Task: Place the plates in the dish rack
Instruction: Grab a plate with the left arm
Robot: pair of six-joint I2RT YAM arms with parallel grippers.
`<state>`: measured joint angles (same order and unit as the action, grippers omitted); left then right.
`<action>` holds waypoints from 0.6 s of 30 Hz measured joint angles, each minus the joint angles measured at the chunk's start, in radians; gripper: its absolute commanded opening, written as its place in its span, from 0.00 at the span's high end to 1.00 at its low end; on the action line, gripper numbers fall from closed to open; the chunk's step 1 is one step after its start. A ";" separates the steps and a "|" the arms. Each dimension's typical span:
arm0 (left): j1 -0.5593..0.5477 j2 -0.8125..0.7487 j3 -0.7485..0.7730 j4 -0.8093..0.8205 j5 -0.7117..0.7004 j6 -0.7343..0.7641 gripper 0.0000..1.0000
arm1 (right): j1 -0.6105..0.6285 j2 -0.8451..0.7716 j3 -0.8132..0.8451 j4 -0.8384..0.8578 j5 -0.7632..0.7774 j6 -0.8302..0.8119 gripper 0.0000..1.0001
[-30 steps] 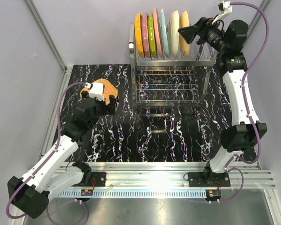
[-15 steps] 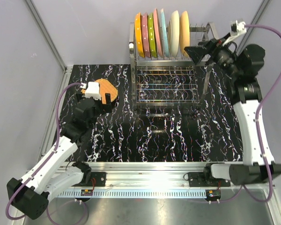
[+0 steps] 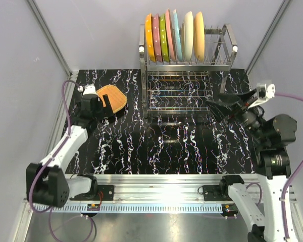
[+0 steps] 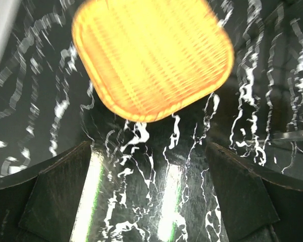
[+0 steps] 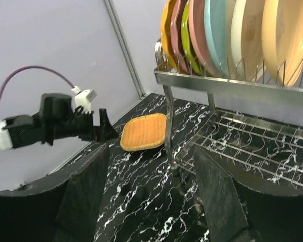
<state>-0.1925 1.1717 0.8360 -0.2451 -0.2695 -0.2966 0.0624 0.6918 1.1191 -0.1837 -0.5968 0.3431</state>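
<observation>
1. The dish rack (image 3: pixel 187 63) stands at the far side of the table (image 3: pixel 166 146), right of centre. It is a shiny wire frame with two tiers.
2. Seven plates (image 5: pixel 217 30) stand on edge between the prongs of the upper tier, packed close together towards its left end.
3. From left to right they are the orange plate (image 3: pixel 149 36) with pale dots, the pink plate (image 3: pixel 156 38), the green plate (image 3: pixel 163 38), a second pink plate (image 3: pixel 169 31), the blue plate (image 3: pixel 176 35), the cream plate (image 3: pixel 188 34) and the tan plate (image 3: pixel 199 35).
4. In the right wrist view the cream plate has a faint marking on its face, too blurred to read.
5. The left pincer (image 4: pixel 149 151) is low over the far left of the table. Its fingers are spread wide with nothing between them.
6. A woven orange mat (image 4: pixel 151 55) with rounded corners lies flat just ahead of its fingertips. They do not touch the mat's edge.
7. The right pincer (image 3: pixel 216 107) is above the right side of the table, just in front of the rack's right end and pointing left.
8. Its two fingers (image 5: pixel 86 196) are wide apart and hold nothing. Between them the right wrist view takes in the rack, the mat and the left arm.
</observation>
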 measured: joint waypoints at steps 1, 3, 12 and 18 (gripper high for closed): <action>0.021 0.032 0.006 -0.003 0.026 -0.019 0.01 | 0.000 -0.025 -0.019 -0.010 0.000 0.002 0.26; 0.053 0.080 0.010 -0.005 0.080 -0.055 0.01 | 0.000 -0.071 -0.065 -0.034 -0.001 0.007 0.27; 0.196 0.241 0.010 0.038 0.349 -0.255 0.01 | 0.000 -0.195 -0.293 -0.103 -0.022 0.066 0.30; 0.235 0.257 -0.043 0.149 0.425 -0.428 0.02 | 0.000 -0.251 -0.351 -0.101 -0.026 0.088 0.29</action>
<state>0.0429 1.4288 0.7933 -0.0963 0.1551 -0.7250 0.0624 0.4412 0.7681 -0.2852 -0.6224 0.4313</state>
